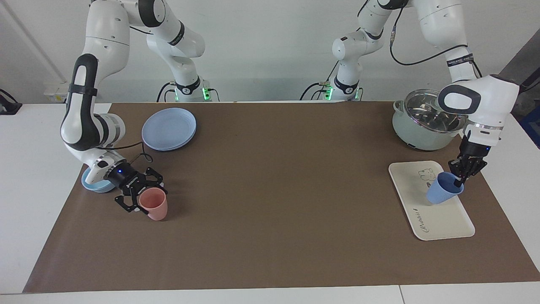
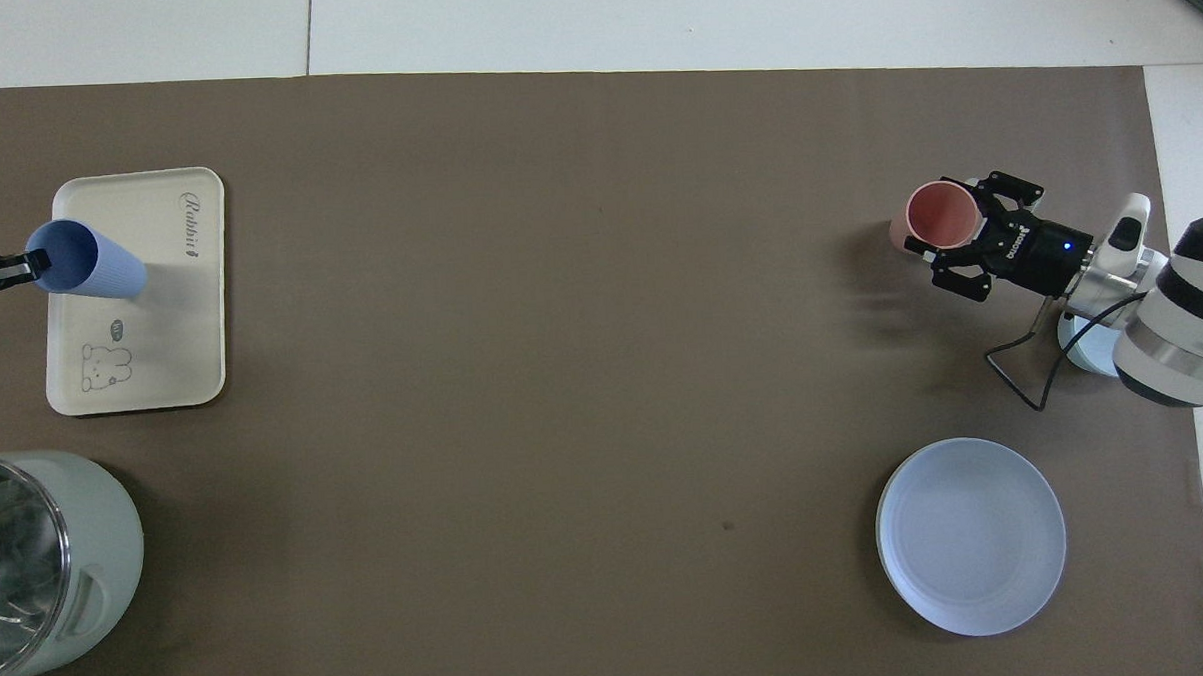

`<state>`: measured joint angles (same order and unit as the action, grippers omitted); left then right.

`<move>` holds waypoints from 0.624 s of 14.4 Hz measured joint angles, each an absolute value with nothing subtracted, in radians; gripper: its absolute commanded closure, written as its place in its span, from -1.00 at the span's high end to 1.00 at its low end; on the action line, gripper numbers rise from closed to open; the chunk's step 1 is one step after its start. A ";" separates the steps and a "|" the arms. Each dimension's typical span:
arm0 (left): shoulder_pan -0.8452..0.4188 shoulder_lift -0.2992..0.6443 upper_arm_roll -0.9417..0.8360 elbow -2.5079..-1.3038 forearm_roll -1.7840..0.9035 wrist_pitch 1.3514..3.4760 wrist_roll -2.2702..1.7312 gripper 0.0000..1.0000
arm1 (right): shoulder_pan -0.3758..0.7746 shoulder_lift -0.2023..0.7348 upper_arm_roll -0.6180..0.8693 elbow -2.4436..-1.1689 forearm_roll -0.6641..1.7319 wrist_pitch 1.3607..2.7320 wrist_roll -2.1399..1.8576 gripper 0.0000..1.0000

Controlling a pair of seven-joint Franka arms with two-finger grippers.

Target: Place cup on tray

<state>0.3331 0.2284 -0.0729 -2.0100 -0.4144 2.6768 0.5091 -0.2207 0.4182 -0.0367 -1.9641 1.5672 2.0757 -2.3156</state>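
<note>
Left gripper (image 1: pixel 460 179): clamped on tilted cup (image 1: pixel 442 188) over tray (image 1: pixel 438 221). Right gripper (image 1: pixel 143 195): fingers spread around pink cup (image 1: pixel 154 204).

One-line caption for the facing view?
Left gripper holds the tilted blue cup by its rim over the cream tray.

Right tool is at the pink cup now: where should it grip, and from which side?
Grip the pink cup at mid-wall, coming in level from the right arm's end. It stands upright, and the right tool already straddles it there. Its tapered wall may slip if gripped lower.
</note>
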 measured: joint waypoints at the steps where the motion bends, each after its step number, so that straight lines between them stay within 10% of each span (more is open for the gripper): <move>1: 0.333 0.234 -0.073 -2.010 -0.414 2.680 0.509 -1.00 | -0.222 0.420 -0.037 -1.964 1.567 2.075 -2.316 -1.00; 3: 0.333 0.235 -0.074 -2.010 -0.414 2.682 0.505 -0.65 | -0.221 0.420 -0.035 -1.969 1.569 2.075 -2.316 -1.00; 4: 0.333 0.235 -0.076 -2.009 -0.414 2.683 0.499 -0.53 | -0.221 0.420 -0.035 -1.971 1.572 2.075 -2.316 -0.35; 5: 0.333 0.235 -0.079 -2.008 -0.415 2.685 0.493 -0.39 | -0.221 0.420 -0.035 -1.974 1.573 2.075 -2.316 0.99; 9: 0.332 0.235 -0.083 -2.007 -0.415 2.691 0.485 0.22 | -0.221 0.420 -0.035 -1.976 1.576 2.074 -2.316 1.00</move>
<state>0.3322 0.2350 -0.0825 -2.0065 -0.4146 2.6909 0.4854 -0.2212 0.4204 -0.0346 -1.9762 1.5762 2.0743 -2.3165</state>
